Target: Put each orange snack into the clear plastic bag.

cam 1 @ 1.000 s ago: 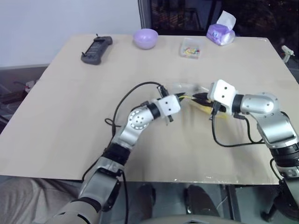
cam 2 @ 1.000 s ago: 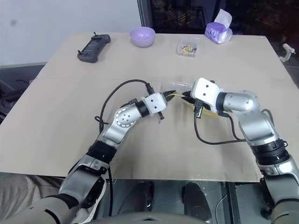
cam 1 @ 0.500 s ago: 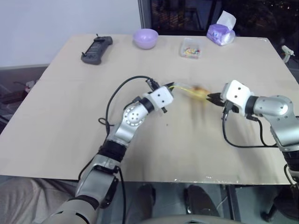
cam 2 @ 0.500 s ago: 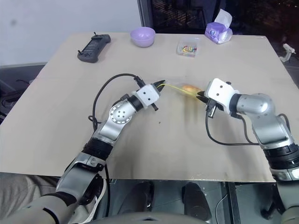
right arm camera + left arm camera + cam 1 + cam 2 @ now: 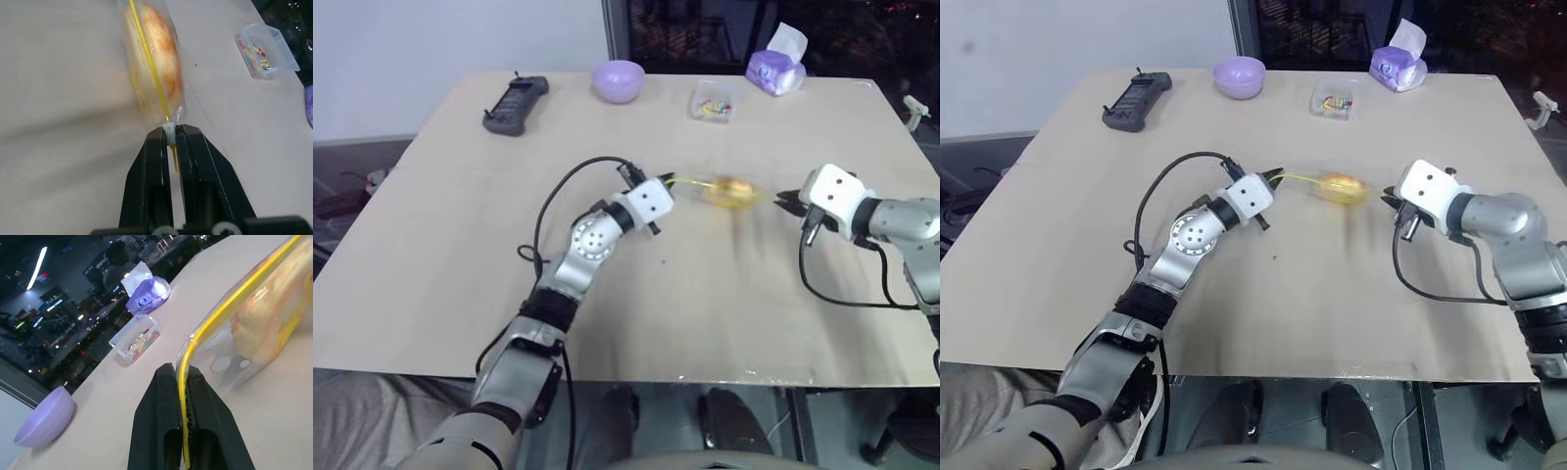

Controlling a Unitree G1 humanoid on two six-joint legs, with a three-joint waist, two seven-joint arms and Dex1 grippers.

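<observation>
Black handheld controller with a short antenna (image 5: 515, 104): far left part of the pale wooden tabletop (image 5: 460, 255), lying flat, well apart from everything else

Lilac round bowl (image 5: 619, 80): far edge of the tabletop, right of the controller, upright

Left gripper (image 5: 663, 183): mid-table, its two black fingers (image 5: 164, 396) pressed together on the yellow sealing strip at one end of the bag

Clear plastic zip bag with a yellow sealing strip (image 5: 230, 340): stretched between the two grippers above the middle of the tabletop, strip running taut from one gripper to the other

Round orange-yellow bun with a browned crust (image 5: 1342, 187): inside the bag, hanging between the two grippers, nearer the middle of the span

Small rigid clear box of colourful bits (image 5: 713, 101): far side of the tabletop, beyond the bag, apart from it

Purple tissue pack with a white tissue standing out of it (image 5: 777, 66): far edge, right of the clear box

Right gripper (image 5: 780, 201): right of the bag, black fingers (image 5: 151, 166) closed on a small white tab at the other end of the yellow strip
</observation>
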